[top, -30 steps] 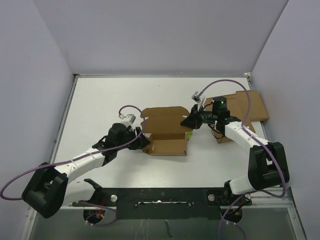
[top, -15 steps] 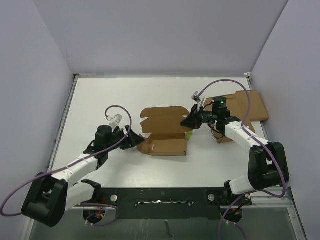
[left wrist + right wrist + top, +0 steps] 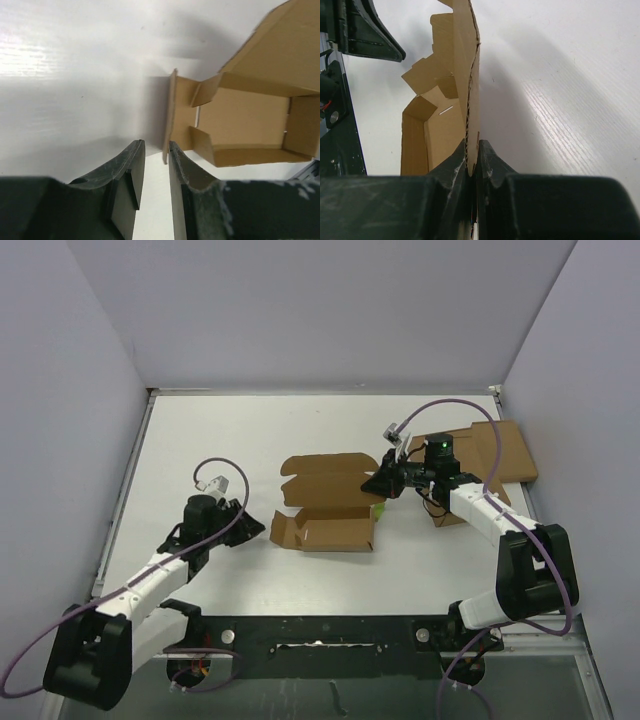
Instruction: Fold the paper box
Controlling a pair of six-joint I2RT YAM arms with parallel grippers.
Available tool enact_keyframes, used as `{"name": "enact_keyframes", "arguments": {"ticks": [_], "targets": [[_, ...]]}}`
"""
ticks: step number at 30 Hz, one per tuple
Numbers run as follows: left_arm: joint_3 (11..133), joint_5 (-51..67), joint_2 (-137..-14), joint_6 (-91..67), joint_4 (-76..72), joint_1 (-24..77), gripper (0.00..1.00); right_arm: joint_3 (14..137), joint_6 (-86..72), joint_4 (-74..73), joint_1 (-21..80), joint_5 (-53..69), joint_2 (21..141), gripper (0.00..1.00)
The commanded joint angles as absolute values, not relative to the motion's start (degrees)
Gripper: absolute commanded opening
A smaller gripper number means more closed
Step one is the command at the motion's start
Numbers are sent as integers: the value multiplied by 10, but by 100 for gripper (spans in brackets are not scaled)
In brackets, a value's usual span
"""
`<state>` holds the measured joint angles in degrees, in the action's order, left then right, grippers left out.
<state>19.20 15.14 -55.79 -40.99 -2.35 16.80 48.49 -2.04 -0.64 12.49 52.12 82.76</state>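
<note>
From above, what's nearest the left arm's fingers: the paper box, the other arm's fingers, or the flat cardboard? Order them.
1. Paper box, just right of the left fingers.
2. Right fingers, pinching the box's right edge.
3. Flat cardboard, far right corner.

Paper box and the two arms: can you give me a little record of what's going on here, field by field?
Paper box: partly folded, tray open upward, lid panel spread open behind it
Left gripper: jaws narrowly apart, holding nothing, just short of the box's left end flap
Right gripper: shut on the box's right edge
Elsewhere: flat cardboard slab at the far right of the table
</note>
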Motion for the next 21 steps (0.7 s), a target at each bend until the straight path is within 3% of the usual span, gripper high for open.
{"name": "enact_keyframes", "arguments": {"ticks": [1, 21], "targets": [[197, 165, -625, -383, -58, 166, 24, 489, -17, 11, 130, 535, 819, 0], [224, 225, -797, -414, -192, 219, 27, 490, -23, 15, 130, 547, 816, 0]]}}
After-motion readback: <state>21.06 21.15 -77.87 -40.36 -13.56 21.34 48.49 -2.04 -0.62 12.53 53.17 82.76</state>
